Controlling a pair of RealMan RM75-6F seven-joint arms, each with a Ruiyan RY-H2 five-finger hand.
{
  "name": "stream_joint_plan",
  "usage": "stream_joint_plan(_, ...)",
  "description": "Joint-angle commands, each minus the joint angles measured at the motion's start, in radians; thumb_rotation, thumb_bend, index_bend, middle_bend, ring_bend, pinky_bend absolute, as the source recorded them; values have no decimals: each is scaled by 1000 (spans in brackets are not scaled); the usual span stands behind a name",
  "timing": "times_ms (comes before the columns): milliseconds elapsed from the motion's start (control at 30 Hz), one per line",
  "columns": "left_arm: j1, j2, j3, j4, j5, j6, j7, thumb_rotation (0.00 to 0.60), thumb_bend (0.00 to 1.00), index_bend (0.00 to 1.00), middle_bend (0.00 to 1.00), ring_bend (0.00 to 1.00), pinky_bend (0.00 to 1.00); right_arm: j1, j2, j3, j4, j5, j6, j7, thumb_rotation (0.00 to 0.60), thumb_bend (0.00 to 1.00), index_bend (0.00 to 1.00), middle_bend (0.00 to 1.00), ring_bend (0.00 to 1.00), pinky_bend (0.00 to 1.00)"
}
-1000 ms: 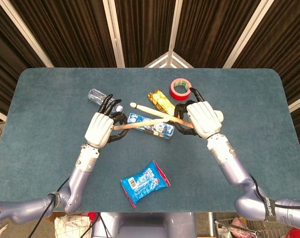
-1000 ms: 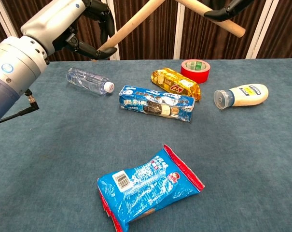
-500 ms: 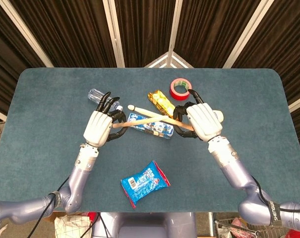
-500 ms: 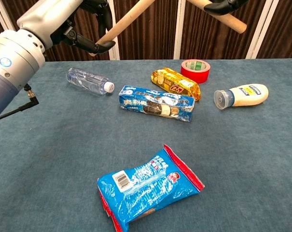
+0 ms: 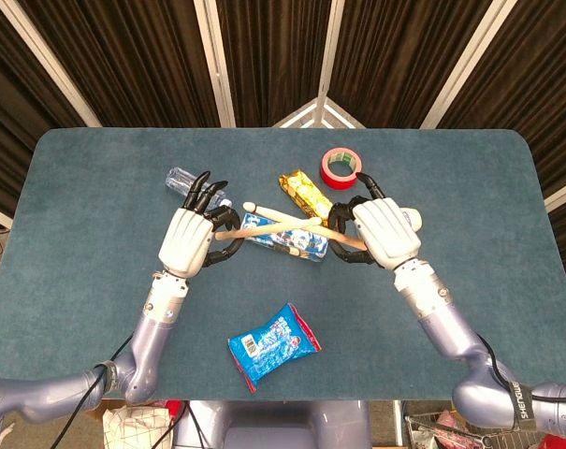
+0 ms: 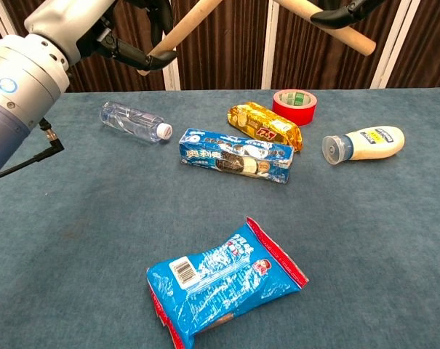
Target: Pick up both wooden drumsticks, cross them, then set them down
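Two wooden drumsticks held up in the air above the tabletop [image 5: 86,215], crossed over each other. Left hand [image 5: 187,240] wrapped around the butt of one drumstick [image 5: 268,225], shaft running up and to the right toward the other hand. Right hand [image 5: 384,229] closed around the second drumstick [image 5: 281,210], tip pointing left and away. Crossing point roughly midway between the two hands, above a long blue cookie box [image 6: 236,155] in the head view. From the chest view, only the butts and lower shafts visible near the top edge, dark fingers [image 6: 136,58] of the left hand curled under one of them.

Lying on the blue tabletop below: a clear water bottle [image 6: 135,121] on its side at the left, a gold snack packet [image 6: 266,127] just behind the cookie box, a red tape roll [image 6: 295,106] behind that packet, a white squeeze bottle [image 6: 364,143] on its side at the right, and a blue snack bag [image 6: 223,282] alone near the front edge.
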Motion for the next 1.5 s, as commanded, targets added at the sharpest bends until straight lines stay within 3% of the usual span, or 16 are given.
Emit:
stream_joint_plan(33,-1,-4,1,3,1,0,0,600,482,655,674,166,0,0,2,-1,-2,-2,0,1,600,457,793,663,450,0)
stream_joint_plan(433,1,-9,17,5,21,9,-22,600,482,656,674,166,0,6,6,-1,10,21,-3,1,600,458,793,663,450,0)
stream_joint_plan(700,74,198,86,-90,80,21,65,600,482,658,674,166,0,-41,37,-49,138,-46,-12,59,600,458,793,663,450,0)
stream_joint_plan(900,144,379,158,-147,89,-6,94,600,481,658,674,167,0,-101,33,-142,279,-209,-1,136,600,459,793,663,450,0)
stream_joint_plan(1100,195,465,215,-136,86,-28,78,600,481,658,674,166,0,-157,-17,-234,417,-334,22,236,600,460,793,663,451,0)
stream_joint_plan(1267,239,458,265,-42,97,-24,49,600,481,652,674,166,0,-192,-94,-294,562,-389,31,278,600,460,793,663,450,0)
stream_joint_plan(1333,257,419,290,51,74,-59,8,600,482,649,671,165,0,-204,-144,-328,651,-412,21,273,600,461,793,663,450,0)
stream_joint_plan(1500,257,331,307,219,65,-116,-46,600,482,636,663,161,0,-218,-221,-356,780,-445,24,292,600,460,793,663,450,0)
